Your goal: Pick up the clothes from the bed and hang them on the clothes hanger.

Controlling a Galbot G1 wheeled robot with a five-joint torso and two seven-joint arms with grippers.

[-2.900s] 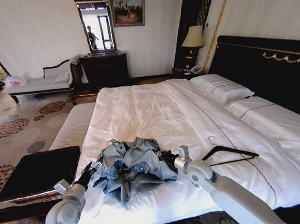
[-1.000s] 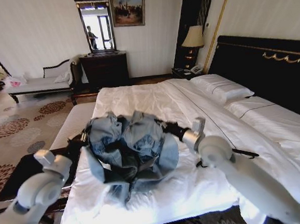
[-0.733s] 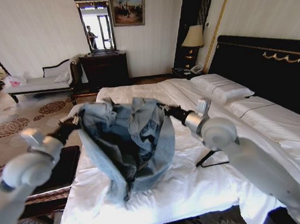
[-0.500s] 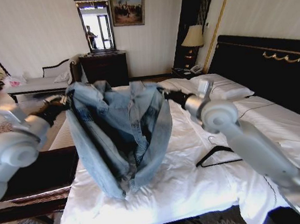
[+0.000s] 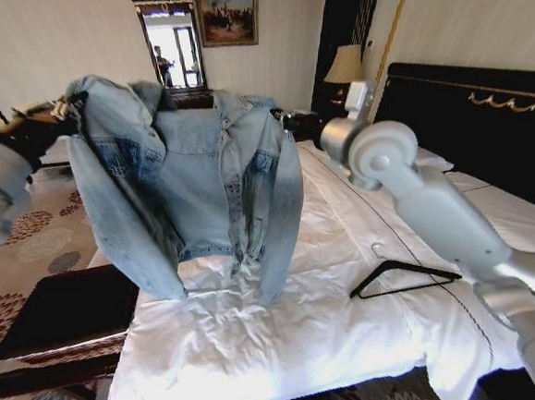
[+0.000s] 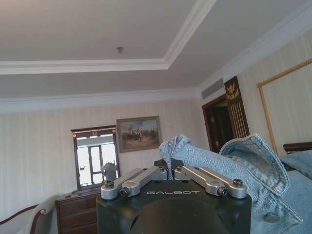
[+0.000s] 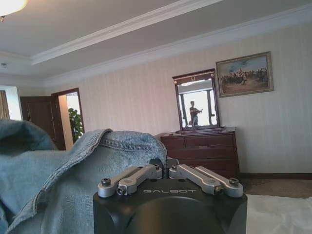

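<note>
The clothes, a faded-blue denim jacket (image 5: 187, 183), hang spread out in the air above the bed (image 5: 287, 328), held up by both shoulders. My left gripper (image 5: 64, 109) is shut on the jacket's left shoulder; its wrist view has the fingers (image 6: 168, 171) pinched on a denim fold (image 6: 243, 161). My right gripper (image 5: 280, 117) is shut on the other shoulder, with denim (image 7: 97, 165) bunched at its closed fingers (image 7: 167, 168). The sleeves dangle down toward the white sheet. The black clothes hanger (image 5: 403, 277) lies flat on the bed to the right of the jacket.
A dark bench (image 5: 67, 308) stands at the bed's left side. The black headboard (image 5: 484, 127) and pillows (image 5: 451, 181) are on the right. A dresser with mirror (image 5: 172, 50), a lamp (image 5: 345, 64) and a patterned carpet (image 5: 20, 238) lie beyond.
Both grippers rose and moved apart, lifting the bunched jacket off the sheet until it hangs open and spread; the hanger, hidden for a moment behind the right arm, has stayed in place.
</note>
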